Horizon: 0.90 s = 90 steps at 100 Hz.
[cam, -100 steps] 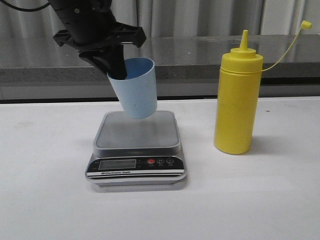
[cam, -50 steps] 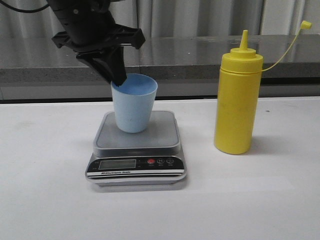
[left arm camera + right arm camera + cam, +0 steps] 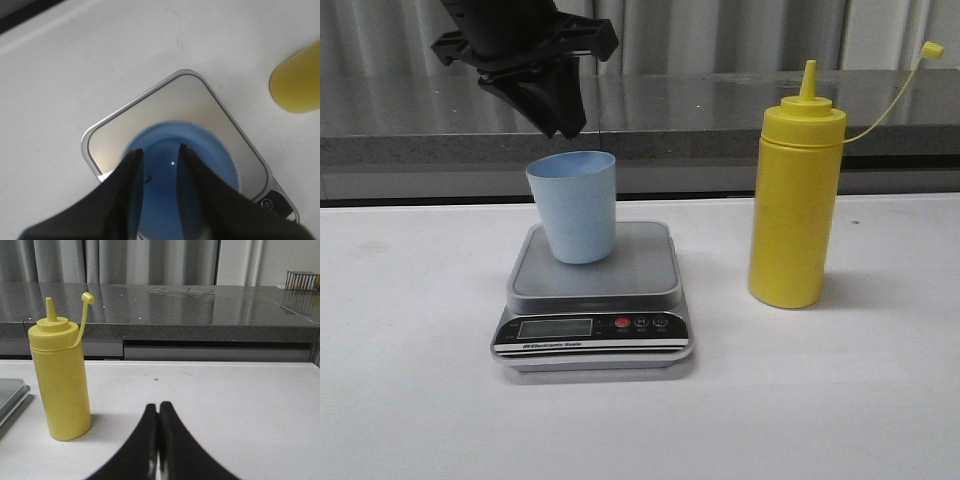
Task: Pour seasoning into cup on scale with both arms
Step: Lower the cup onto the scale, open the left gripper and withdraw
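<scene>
The pale blue cup (image 3: pixel 574 206) stands upright on the platform of the grey scale (image 3: pixel 642 262), free of any grip. My left gripper (image 3: pixel 565 128) hangs just above its rim, apart from it. In the left wrist view that gripper (image 3: pixel 159 152) is open over the cup's mouth (image 3: pixel 220 160), with nothing between its fingers, and the scale (image 3: pixel 190 97) lies underneath. The yellow seasoning bottle (image 3: pixel 794 205) stands on the table right of the scale, its cap (image 3: pixel 932 48) held up on its tether. My right gripper (image 3: pixel 159 407) is shut and empty, well above the table beside the bottle (image 3: pixel 60 385).
A dark stone ledge (image 3: pixel 720 110) runs along the back of the white table (image 3: pixel 840 400), with grey curtains behind it. A wire rack (image 3: pixel 302 280) sits on the ledge far off to one side. The scale's corner (image 3: pixel 11 392) shows beside the bottle.
The cup went from tilted in the left gripper above the scale to standing upright on the platform. The left gripper let go of it and rose clear.
</scene>
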Each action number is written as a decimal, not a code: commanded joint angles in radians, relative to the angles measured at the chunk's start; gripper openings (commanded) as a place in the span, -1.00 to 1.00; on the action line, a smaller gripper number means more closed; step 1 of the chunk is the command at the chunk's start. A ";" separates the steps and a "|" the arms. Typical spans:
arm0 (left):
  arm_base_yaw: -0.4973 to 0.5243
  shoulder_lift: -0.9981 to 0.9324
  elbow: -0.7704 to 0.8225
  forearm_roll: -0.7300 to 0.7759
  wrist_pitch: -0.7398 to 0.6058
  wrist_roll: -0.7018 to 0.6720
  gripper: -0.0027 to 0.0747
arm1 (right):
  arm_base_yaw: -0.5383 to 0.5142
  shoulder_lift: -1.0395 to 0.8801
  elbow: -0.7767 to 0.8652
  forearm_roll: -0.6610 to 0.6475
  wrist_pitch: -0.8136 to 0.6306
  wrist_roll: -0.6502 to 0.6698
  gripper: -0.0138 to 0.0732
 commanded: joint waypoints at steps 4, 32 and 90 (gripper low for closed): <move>-0.001 -0.074 -0.037 -0.013 -0.035 -0.003 -0.49 | -0.007 -0.014 -0.003 -0.001 -0.076 0.000 -0.84; -0.001 -0.145 -0.035 0.015 -0.030 -0.003 -0.68 | -0.007 -0.014 -0.003 -0.001 -0.076 0.000 -0.84; 0.129 -0.437 0.272 0.044 -0.095 -0.003 -0.90 | -0.007 -0.014 -0.003 -0.001 -0.076 0.000 -0.84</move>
